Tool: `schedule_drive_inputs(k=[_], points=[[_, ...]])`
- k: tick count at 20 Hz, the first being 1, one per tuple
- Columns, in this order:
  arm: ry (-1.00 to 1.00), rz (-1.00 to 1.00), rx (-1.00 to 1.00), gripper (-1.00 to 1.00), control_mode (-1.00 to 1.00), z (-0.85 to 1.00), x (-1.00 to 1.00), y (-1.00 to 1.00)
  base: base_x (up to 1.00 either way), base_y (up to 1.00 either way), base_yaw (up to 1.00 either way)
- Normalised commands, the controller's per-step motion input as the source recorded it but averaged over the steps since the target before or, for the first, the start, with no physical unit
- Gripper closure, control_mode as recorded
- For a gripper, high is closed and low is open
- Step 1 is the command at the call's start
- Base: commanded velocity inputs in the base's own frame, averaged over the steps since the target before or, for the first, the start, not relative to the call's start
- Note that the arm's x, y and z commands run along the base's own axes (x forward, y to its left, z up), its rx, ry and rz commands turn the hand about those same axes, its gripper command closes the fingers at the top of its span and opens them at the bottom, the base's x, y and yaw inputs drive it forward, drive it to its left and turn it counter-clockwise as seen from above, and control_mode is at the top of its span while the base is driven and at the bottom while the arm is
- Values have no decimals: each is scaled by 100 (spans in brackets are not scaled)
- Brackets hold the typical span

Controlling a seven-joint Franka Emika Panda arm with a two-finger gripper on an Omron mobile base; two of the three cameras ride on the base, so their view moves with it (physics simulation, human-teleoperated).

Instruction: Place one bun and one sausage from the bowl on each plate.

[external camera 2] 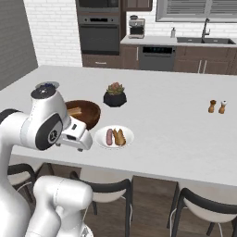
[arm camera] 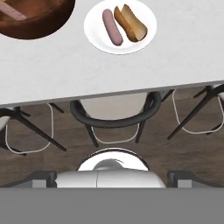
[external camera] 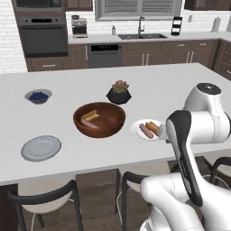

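The reddish-brown wooden bowl (external camera: 99, 119) sits mid-counter and holds one bun (external camera: 90, 115) and one sausage (external camera: 89, 123). Just right of it, the white plate (external camera: 136, 131) carries a sausage (external camera: 145, 131) and a bun (external camera: 152, 127) side by side. The grey-blue plate (external camera: 41, 148) lies bare near the counter's front left edge. In the hand view my gripper (arm camera: 111, 177) hangs open over the counter's near edge, nothing between its fingers. The white plate (arm camera: 94, 35), its sausage (arm camera: 112, 27) and its bun (arm camera: 130, 22) lie ahead, and the bowl (arm camera: 39, 22) is at the top left.
A small grey bowl of blueberries (external camera: 38, 95) stands at the far left and a potted succulent (external camera: 119, 92) behind the wooden bowl. Two shakers (external camera 2: 217, 106) stand far right. Black-framed stools (arm camera: 113, 116) line the counter's near side below the edge.
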Motion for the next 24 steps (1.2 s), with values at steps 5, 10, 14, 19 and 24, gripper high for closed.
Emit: schedule_drive_inputs(k=[5, 10, 14, 19, 24], points=[[0, 0, 0, -100, -100, 0, 3, 0, 0, 0, 0], [0, 0, 0, -100, 100, 0, 0, 0, -1, 65, 0], [0, 0, 0, -100, 100, 0, 0, 0, 0, 100, 0], [0, 0, 0, -100, 100, 0, 0, 0, 0, 77, 0], [0, 0, 0, -100, 100, 0, 0, 0, 2, 27, 0]])
